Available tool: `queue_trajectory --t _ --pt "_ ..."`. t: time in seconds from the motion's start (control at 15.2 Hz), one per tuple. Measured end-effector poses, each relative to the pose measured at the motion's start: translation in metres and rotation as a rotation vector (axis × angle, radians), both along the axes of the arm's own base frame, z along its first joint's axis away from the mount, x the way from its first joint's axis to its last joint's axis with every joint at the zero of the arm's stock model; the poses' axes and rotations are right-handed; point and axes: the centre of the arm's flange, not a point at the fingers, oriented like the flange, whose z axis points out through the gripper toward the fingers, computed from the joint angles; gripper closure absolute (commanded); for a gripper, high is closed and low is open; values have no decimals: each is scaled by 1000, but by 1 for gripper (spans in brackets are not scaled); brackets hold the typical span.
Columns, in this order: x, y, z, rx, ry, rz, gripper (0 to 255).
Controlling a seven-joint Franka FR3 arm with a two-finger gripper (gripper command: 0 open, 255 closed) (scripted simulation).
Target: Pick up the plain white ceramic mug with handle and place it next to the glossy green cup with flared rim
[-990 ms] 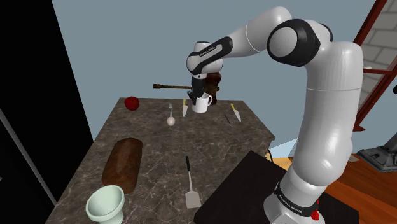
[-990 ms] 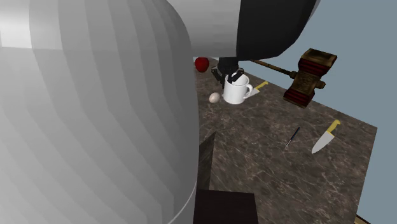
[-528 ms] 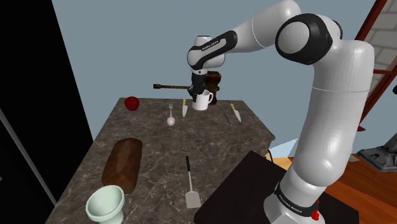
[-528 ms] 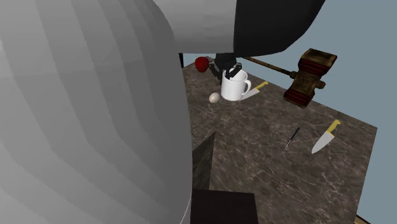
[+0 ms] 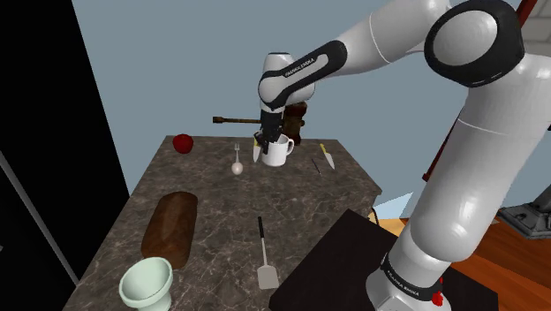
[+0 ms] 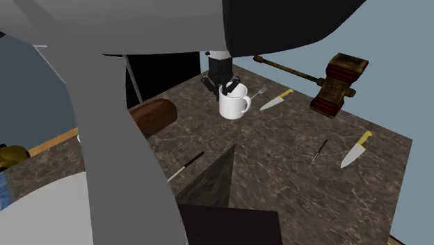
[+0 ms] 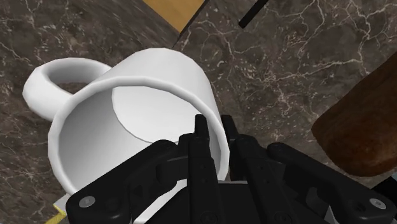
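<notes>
The white mug (image 5: pixel 278 153) with a handle hangs from my gripper (image 5: pixel 267 141) just over the far half of the dark marble tabletop (image 5: pixel 221 203). The gripper is shut on the mug's rim, one finger inside and one outside. Close up, the wrist view has the mug (image 7: pixel 153 83) with its wall clasped in the gripper (image 7: pixel 214 130). In the second exterior view the mug (image 6: pixel 234 105) hangs under the gripper (image 6: pixel 227 88), handle pointing to that view's right. The pale green cup (image 5: pixel 146 283) with a flared rim stands at the table's near corner, far from the mug.
A brown loaf (image 5: pixel 172 228) lies beside the green cup, and a spatula (image 5: pixel 263 256) lies near the front edge. A red apple (image 5: pixel 183 142), a spoon (image 5: pixel 237 164), two knives (image 5: pixel 328 156) and a wooden mallet (image 6: pixel 339 85) lie around the far end.
The arm has swung, carrying the mug away from the mallet and the far edge toward the middle of the table. The gripper stays shut on the rim.
</notes>
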Motion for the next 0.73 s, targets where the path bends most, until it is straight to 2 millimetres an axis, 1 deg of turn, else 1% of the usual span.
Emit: queue_trajectory --t 0.07,0.2,0.4,0.53,0.59,0.73 --pt "-6 12 2 0 1 0 255" --pt "-17 34 -2 0 0 0 255" --pt "-36 67 -1 0 0 0 255" --pt "-51 89 1 0 0 0 255" --pt "-62 100 2 0 1 0 255" --pt "-74 122 3 0 0 1 255"
